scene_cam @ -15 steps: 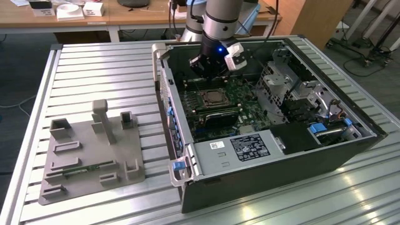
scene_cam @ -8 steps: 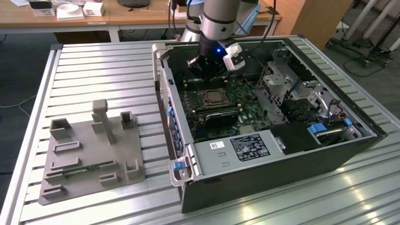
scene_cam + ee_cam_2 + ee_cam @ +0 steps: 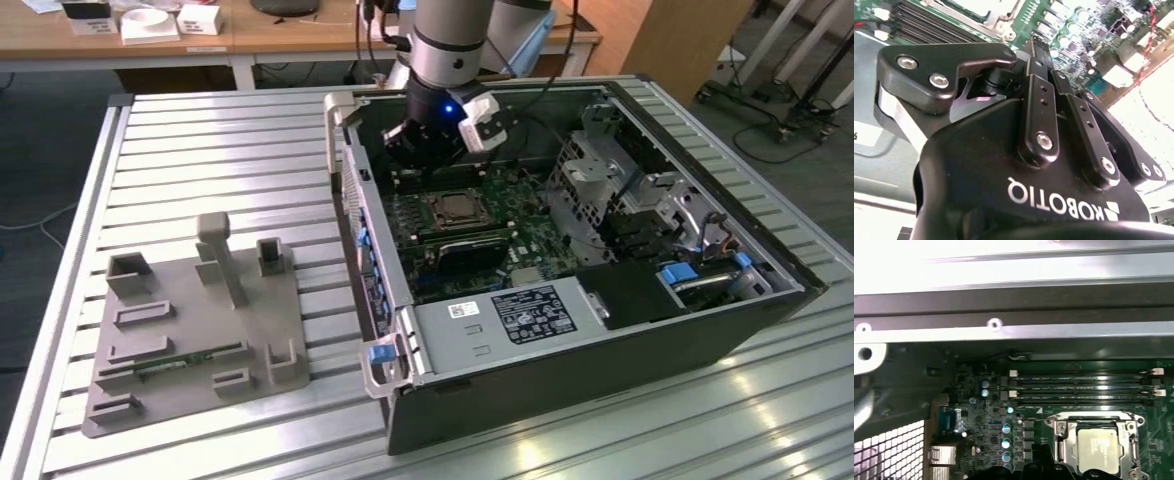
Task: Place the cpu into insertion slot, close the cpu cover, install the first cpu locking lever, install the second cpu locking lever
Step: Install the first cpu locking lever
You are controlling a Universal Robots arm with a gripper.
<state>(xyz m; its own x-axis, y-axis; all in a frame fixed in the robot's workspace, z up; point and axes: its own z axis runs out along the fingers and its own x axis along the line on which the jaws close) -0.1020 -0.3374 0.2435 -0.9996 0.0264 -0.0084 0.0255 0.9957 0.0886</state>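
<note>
The cpu [image 3: 1099,447], a silvery-tan square, lies in the insertion slot [image 3: 1094,416] on the green board. The cpu cover [image 3: 1060,440], a silvery frame, lies flat around it. In the exterior view the cpu [image 3: 458,208] sits mid-board inside the open computer case, and my gripper [image 3: 424,165] hangs just beyond it, toward the case's far wall. In the second wrist view the black fingers meet at their tips, so the gripper [image 3: 1036,45] is shut with nothing between them. Its dark tips [image 3: 1041,460] stand beside the socket's corner, not touching the cover. I cannot make out the locking levers.
Long black memory slots [image 3: 1084,387] run beside the socket. The case's metal wall [image 3: 1004,332] is close behind them. A power supply box [image 3: 514,315] and a drive cage [image 3: 607,170] crowd the case. A grey fixture plate [image 3: 187,330] lies on the slatted table.
</note>
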